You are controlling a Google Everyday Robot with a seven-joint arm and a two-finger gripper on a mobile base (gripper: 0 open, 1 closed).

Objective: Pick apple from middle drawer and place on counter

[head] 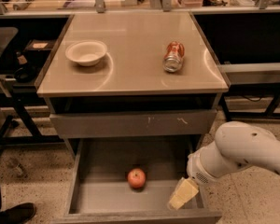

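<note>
The apple (136, 178) is small, round and red-orange, and lies on the floor of the pulled-out grey middle drawer (86, 200), near its middle. My gripper (182, 195), pale yellow at the end of a white arm, hangs over the drawer's right front part, to the right of the apple and apart from it. It holds nothing that I can see. The glossy beige counter (130, 73) tops the cabinet above.
On the counter stand a white bowl (86, 53) at the left and a red-and-silver can (173, 57) lying on its side at the right. A shut grey drawer front with white scratches (133, 123) sits above the open drawer. A dark shoe (14, 213) is at the bottom left.
</note>
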